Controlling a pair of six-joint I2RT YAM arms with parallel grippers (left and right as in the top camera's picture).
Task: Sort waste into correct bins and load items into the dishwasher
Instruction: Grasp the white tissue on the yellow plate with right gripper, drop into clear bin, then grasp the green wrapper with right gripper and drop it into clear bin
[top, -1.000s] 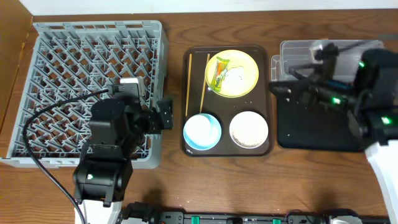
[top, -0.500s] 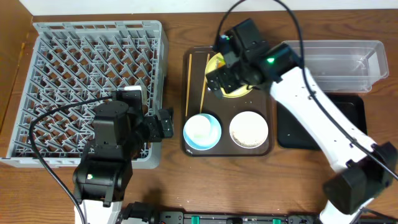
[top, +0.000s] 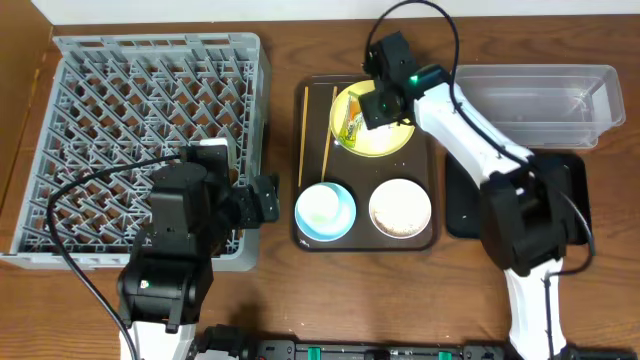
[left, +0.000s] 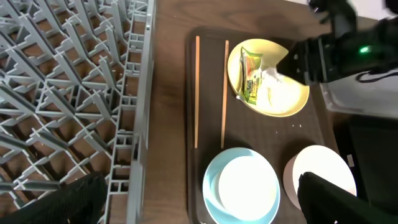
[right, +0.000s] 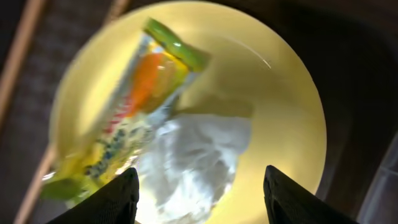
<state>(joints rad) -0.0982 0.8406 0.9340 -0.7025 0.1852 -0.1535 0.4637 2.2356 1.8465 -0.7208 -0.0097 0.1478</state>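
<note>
The yellow plate (top: 395, 135) lies at the back of the brown serving tray and holds the green-yellow snack wrapper (top: 350, 122) and the white tissue (left: 273, 84). My right gripper (top: 378, 106) hovers low over the plate, open and empty. In the right wrist view its fingers (right: 202, 183) straddle the tissue (right: 199, 152), with the wrapper (right: 130, 118) to the left. The light blue bowl (top: 324, 211) and the white bowl (top: 400, 208) with pale beige scraps sit in front. The chopsticks (top: 303, 135) lie along the tray's left side. My left gripper (top: 265, 197) is open and empty beside the grey dish rack (top: 150, 100).
The brown serving tray (top: 312, 240) stands mid-table. The clear tub (top: 545, 100) is at the back right and the black tray (top: 460, 205) lies in front of it, partly under my right arm. The rack's edge (left: 140, 124) is close to my left gripper (left: 199, 183).
My right arm has swung left from above the tub and black tray to over the yellow plate and lowered toward it. The left arm has barely moved.
</note>
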